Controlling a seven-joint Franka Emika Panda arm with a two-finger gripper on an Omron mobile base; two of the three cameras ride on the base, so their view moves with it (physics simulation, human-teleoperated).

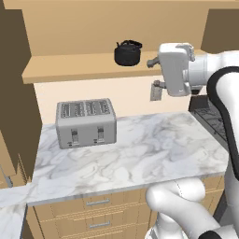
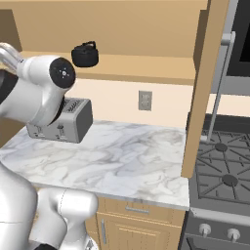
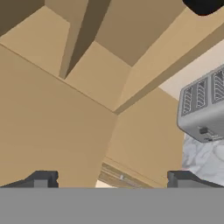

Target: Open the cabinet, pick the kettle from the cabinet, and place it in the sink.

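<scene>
The kettle point(image 1: 127, 52) stands on the open cabinet point(image 1: 93, 65) shelf, above and right of the toaster point(image 1: 86, 122) on the marble bench point(image 1: 140, 154). The right base view adds a wall outlet point(image 2: 144, 100) and stove point(image 2: 222, 171). In the hand view, the hand point(image 3: 111, 180) is open, fingertips point(image 3: 41, 179) wide apart, holding nothing, facing tan cabinet panels.

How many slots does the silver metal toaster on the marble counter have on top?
4, side by side in a row across the top of the silver metal toaster, which stands at the back left of the marble counter.
</scene>
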